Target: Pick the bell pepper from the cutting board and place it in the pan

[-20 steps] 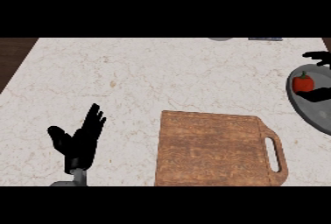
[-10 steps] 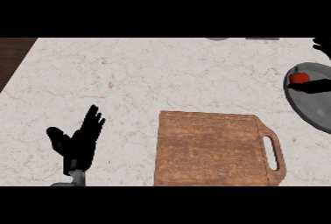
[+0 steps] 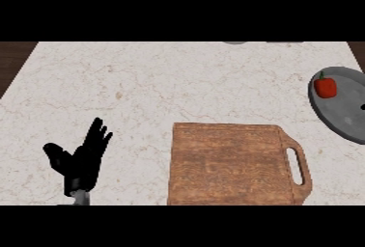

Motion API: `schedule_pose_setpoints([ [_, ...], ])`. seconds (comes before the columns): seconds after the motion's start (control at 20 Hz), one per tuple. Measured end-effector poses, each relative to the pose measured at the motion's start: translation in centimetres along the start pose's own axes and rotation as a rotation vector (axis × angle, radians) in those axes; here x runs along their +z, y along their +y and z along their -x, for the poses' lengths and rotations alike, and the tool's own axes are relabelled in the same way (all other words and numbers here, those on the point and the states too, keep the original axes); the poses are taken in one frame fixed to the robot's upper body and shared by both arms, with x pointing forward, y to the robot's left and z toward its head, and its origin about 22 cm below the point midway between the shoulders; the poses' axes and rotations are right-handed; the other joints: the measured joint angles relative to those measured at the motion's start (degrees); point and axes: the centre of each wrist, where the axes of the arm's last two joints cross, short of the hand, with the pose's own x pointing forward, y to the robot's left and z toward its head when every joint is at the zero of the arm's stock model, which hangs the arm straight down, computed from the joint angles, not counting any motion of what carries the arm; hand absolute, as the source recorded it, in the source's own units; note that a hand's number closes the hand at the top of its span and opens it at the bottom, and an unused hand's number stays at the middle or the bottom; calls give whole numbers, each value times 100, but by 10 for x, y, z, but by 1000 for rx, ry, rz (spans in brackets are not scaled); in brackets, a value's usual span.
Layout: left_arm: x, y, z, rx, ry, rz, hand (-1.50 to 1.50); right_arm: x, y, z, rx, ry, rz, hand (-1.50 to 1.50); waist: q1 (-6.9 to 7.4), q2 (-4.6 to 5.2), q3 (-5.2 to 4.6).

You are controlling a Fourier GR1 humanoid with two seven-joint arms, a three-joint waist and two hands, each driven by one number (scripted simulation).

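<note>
Pepper [image 3: 326,87] sitting in the grey pan [image 3: 341,113] at the right edge, I am seeing the board [image 3: 231,164] lying bare at lower middle, left hand [image 3: 78,159] resting spread, lower left.

The left robot hand [image 3: 80,159] is matte black with slender fingers and thumb, joined to a grey forearm [image 3: 80,198].

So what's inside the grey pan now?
A red bell pepper sits inside the pan, near its upper left side. The rest of the pan looks bare, but its right part runs past the picture's edge, so that bit can't be seen.
</note>
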Motion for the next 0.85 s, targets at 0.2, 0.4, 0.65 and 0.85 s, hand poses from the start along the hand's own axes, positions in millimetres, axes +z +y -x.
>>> schedule_pose_setpoints([
  [0.2,2,1,2,8,4,-9,0,18,-26,-4,-40,42,-18,-150,-76,-24,3],
  [0.4,3,5,4,10,1,-21,0,30,-45,-10,-37,69,-38,-150,-133,-51,4],
  [0.65,4,2,4,10,11,-29,0,46,-57,-9,-23,90,-28,-150,-177,-71,2],
  [0.85,3,1,3,9,12,-31,0,60,-64,-3,-11,107,-14,-150,-196,-77,1],
])
